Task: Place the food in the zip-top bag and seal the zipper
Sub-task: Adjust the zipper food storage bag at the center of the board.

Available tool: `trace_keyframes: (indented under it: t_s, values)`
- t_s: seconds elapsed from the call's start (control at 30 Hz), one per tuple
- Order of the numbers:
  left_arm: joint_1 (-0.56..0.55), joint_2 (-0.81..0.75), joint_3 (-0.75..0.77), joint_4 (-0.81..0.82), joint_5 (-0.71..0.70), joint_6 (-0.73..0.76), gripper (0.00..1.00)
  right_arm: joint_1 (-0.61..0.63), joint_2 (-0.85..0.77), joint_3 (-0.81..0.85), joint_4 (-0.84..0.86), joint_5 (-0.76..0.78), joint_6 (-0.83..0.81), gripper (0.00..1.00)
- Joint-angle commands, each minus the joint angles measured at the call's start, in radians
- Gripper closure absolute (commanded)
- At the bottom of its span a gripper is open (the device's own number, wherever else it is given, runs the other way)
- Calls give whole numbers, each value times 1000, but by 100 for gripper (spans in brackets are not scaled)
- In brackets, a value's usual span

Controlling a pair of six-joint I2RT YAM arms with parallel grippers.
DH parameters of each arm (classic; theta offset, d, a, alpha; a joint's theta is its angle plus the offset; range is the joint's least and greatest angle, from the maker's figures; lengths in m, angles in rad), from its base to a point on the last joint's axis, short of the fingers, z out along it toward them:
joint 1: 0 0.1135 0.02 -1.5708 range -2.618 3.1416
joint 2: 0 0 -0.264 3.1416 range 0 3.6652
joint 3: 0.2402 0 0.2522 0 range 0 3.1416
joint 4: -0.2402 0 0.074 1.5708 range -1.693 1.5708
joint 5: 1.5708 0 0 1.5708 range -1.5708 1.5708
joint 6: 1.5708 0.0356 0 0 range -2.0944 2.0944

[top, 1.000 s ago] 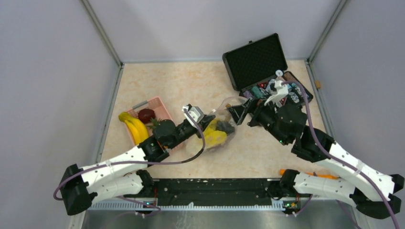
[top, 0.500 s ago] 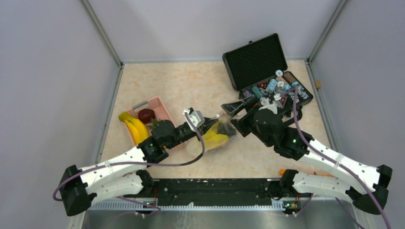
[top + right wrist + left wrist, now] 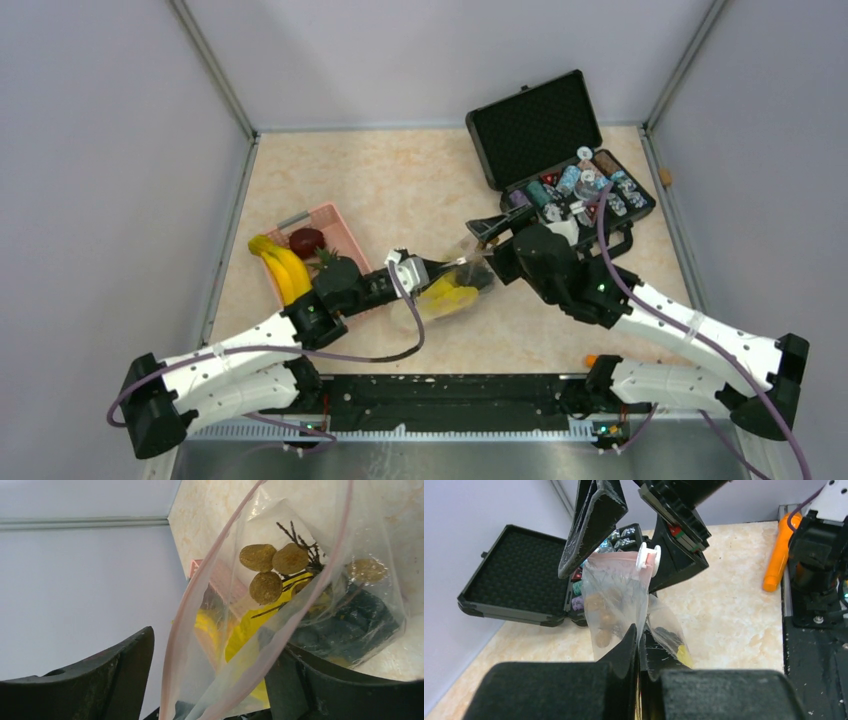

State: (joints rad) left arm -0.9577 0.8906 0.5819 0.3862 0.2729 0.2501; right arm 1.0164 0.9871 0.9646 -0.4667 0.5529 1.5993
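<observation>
Right gripper point(image 3: 215, 645) now nearer 9 o'clock, jaws spread astride zipper point(image 3: 190, 610); left gripper point(image 3: 638, 640) pinches bag point(image 3: 616, 590). Imo centre strip, then squeeze.

Beige marbled table point(image 3: 400, 180): pink lattice basket point(image 3: 335, 225) on left, open black foam-lined case point(image 3: 540, 125) far right, orange tool point(image 3: 778, 555) near edge, zip-top bag point(image 3: 450, 295) sagging mid-table.

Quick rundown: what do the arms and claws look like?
The left arm and right arm: white shells, black joints, a purple cable along each. The left claw and right claw: matte black wedge-shaped fingers, grainy surface. White camera block at the wrist.
</observation>
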Motion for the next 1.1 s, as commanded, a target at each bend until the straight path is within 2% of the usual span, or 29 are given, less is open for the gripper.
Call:
trace_keyframes:
  t_s: [0.0, 0.07, 0.2, 0.4, 0.53, 0.57, 0.6, 0.67, 0.73, 0.77, 0.83, 0.93, 1.07]
  values:
    - [-6, -33, -12, -14, 62, 116, 100, -3, -37, 26, -29, 72, -62, 37]
    - [-7, -20, 16, -65, 91, 137, 100, -4, -48, 18, -33, 73, -83, 52]
    - [-18, 20, 55, -114, 119, 156, 100, -2, -58, 22, -30, 61, -151, 68]
    - [-39, 40, 52, -92, 114, 145, 100, -4, -82, -6, 14, 64, -203, 100]
    - [-49, 41, 56, -88, 102, 126, 100, -3, -84, -2, 81, 63, -336, 100]
    - [-49, 38, 57, -89, 92, 108, 87, -4, -85, 1, 103, 67, -398, 100]
    - [-48, 32, 61, -91, 75, 75, 59, -5, -86, 4, 133, 75, -491, 100]
    - [-49, 11, 68, -112, 44, 23, 36, -10, -98, 14, 200, 55, -709, 100]
    - [-49, -30, 70, -146, 13, -6, 6, -18, -118, 17, 305, -53, -999, 100]
    - [-48, -56, 70, -169, -5, -17, 2, -20, -125, 25, 335, -109, -1118, 100]
    - [-44, -116, 68, -209, -24, -27, 1, -34, -121, 80, 322, -263, -1321, 100]
    - [-32, -179, 87, -261, -69, -44, 1, -46, -51, 233, 160, -498, -1540, 100]
    - [-17, -206, 160, -353, -91, -23, 1, -50, 44, 411, -45, -684, -1762, 100]
